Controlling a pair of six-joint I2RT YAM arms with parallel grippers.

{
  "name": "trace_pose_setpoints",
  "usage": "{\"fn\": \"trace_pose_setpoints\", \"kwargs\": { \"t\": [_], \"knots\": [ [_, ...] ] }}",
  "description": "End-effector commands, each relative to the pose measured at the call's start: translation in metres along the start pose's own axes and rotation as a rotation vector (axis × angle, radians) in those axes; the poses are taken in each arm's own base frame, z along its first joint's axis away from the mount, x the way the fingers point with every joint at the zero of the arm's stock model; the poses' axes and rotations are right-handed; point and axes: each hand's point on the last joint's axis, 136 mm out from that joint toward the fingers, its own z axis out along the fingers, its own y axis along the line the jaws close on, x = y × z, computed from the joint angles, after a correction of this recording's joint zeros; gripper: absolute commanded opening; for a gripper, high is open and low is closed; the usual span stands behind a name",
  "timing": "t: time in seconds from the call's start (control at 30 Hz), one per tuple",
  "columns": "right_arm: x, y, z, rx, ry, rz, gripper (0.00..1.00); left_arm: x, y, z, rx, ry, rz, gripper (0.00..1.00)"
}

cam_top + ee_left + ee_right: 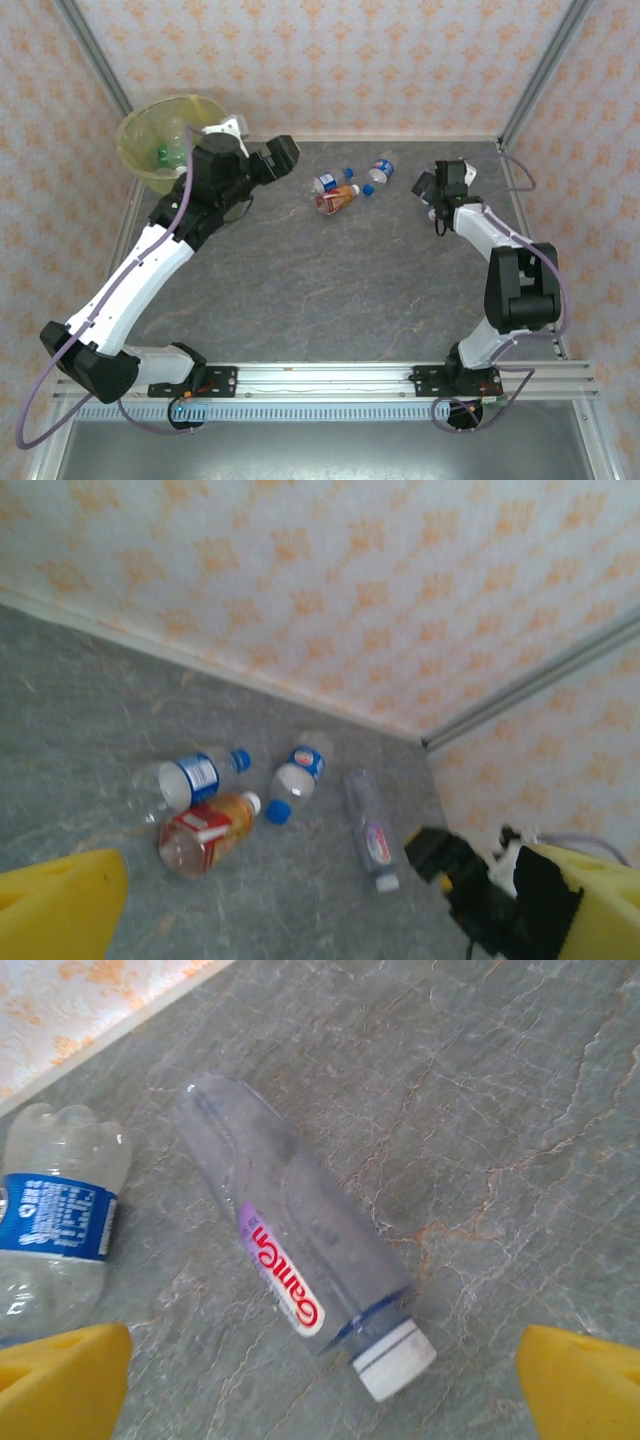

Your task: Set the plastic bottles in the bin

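The bin (150, 125), lined with a yellow bag, stands at the table's far left corner with bottles inside, one of them green (163, 154). Three plastic bottles lie mid-table at the back: a blue-labelled one (185, 783), an orange one with a red label (205, 830) and a blue-capped one (298, 778). A clear bottle with a purple and red label and a white cap (300, 1250) lies flat under my right gripper (320, 1390), which is open, its yellow fingers (60, 1380) either side of the cap end. My left gripper (320, 920) is open and empty, just right of the bin (288, 153).
The patterned back wall and a metal corner post (530, 75) close off the far side. The blue-labelled bottle's base (55, 1210) lies just left of the clear one. My right gripper's black body (470, 880) sits close beside the clear bottle (370, 830).
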Motion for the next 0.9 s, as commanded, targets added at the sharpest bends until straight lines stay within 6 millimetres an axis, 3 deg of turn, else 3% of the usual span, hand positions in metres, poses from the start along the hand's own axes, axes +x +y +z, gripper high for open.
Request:
{"fn": "trace_pose_setpoints", "kwargs": {
  "t": [0.0, 0.2, 0.37, 0.87],
  "knots": [
    [-0.010, 0.021, 0.012, -0.066, 0.009, -0.037, 0.96, 0.000, -0.011, -0.005, 0.023, -0.026, 0.024, 0.99],
    [-0.010, 0.020, 0.047, -0.048, 0.066, -0.050, 0.89, 0.000, -0.018, -0.009, 0.038, -0.025, 0.042, 0.99],
    [-0.006, 0.019, 0.068, -0.010, 0.104, -0.079, 0.89, -0.004, -0.020, -0.010, 0.040, -0.041, 0.041, 0.99],
    [0.022, 0.017, 0.086, -0.037, 0.187, -0.092, 0.80, -0.003, -0.022, 0.008, 0.020, -0.019, 0.082, 0.99]
  ]
}}
